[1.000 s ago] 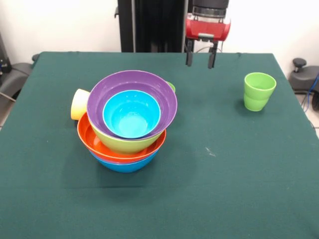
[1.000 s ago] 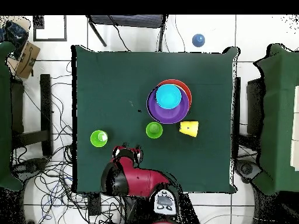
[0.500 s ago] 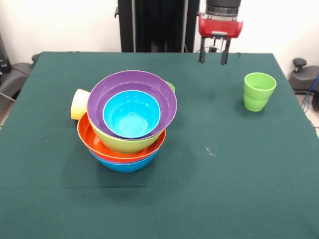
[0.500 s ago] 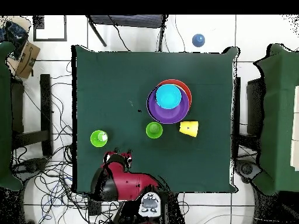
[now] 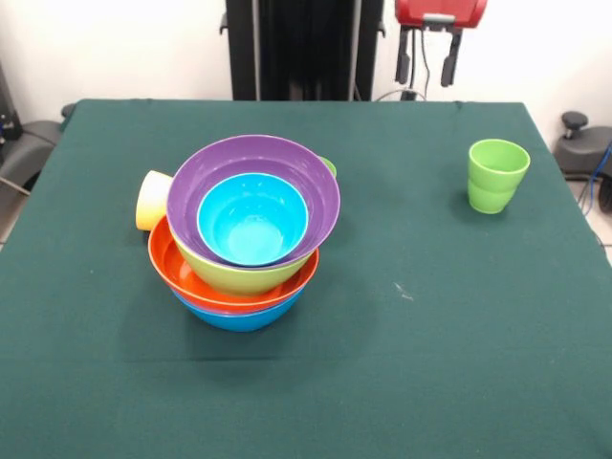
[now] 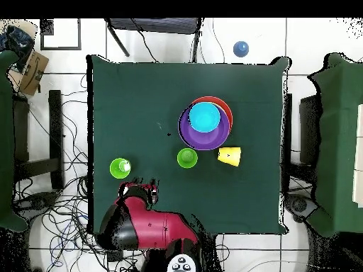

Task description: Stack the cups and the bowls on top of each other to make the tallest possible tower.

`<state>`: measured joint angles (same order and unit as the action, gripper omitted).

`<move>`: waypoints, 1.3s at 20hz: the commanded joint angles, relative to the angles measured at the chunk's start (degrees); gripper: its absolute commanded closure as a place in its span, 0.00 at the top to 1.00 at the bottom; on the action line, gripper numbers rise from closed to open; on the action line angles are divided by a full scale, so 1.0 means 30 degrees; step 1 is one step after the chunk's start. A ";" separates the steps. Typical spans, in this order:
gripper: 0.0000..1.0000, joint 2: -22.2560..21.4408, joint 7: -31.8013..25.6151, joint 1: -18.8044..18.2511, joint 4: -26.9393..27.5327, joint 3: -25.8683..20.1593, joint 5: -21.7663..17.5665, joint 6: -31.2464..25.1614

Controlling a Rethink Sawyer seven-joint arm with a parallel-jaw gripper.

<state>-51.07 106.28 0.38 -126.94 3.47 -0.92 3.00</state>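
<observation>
The tower stands left of centre in the front view: a blue bowl (image 5: 239, 318) at the bottom, then an orange bowl (image 5: 182, 273), a lime green bowl (image 5: 239, 279), a purple bowl (image 5: 306, 172) and a small cyan bowl (image 5: 252, 220). It also shows in the overhead view (image 6: 204, 122). A pale yellow cup (image 5: 152, 199) lies on its side against the tower's left. A light green cup (image 5: 497, 175) stands upright at the right. A second green cup (image 6: 187, 158) stands behind the tower, mostly hidden in the front view. My gripper (image 5: 426, 72) hangs open and empty above the table's far edge, left of the light green cup.
The green table (image 5: 430, 335) shows in both views. Cables, chairs and a blue ball (image 6: 241, 49) lie on the floor around the table.
My gripper has risen and moved right in the front view, toward the light green cup's side. The bowls and cups have not moved.
</observation>
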 commanded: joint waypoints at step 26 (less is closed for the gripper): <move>1.00 0.3040 0.6493 0.2126 0.0439 -0.0932 0.1574 0.2325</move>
<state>-47.50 116.14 8.02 -126.96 3.48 4.70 5.74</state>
